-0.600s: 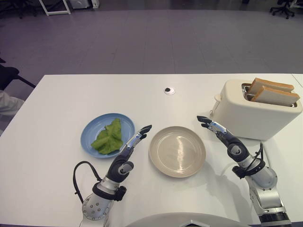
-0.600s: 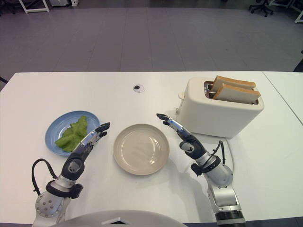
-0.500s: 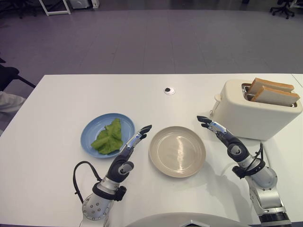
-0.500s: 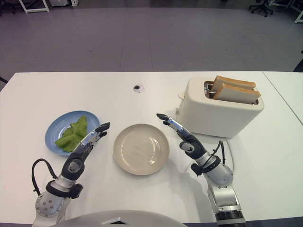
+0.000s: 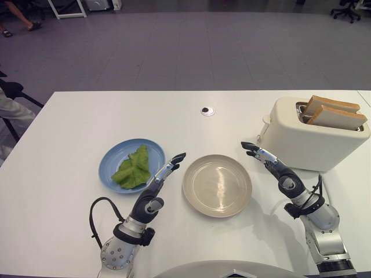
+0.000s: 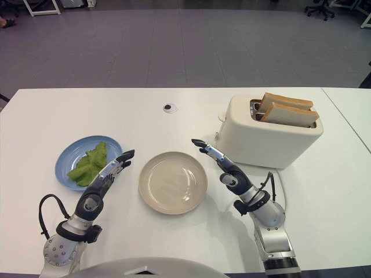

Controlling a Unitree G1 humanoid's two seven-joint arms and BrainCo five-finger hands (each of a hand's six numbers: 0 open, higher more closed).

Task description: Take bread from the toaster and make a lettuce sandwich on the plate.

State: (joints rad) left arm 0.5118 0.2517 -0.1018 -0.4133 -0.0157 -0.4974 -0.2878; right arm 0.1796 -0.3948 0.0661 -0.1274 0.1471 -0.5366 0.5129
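A cream toaster [image 5: 313,142] stands at the right of the white table, with two slices of bread [image 5: 333,112] sticking up from its slots. An empty beige plate [image 5: 217,185] lies in the middle. To its left, a blue plate [image 5: 113,159] holds a lettuce leaf [image 5: 134,168]. My left hand [image 5: 156,191] hovers between the two plates, fingers stretched out, holding nothing. My right hand [image 5: 275,171] is open too, between the beige plate and the toaster's front.
A small round black-and-white grommet [image 5: 207,110] sits on the table behind the plates. The toaster's cord [image 6: 282,194] runs along the table by my right forearm. The table's left and far parts are bare.
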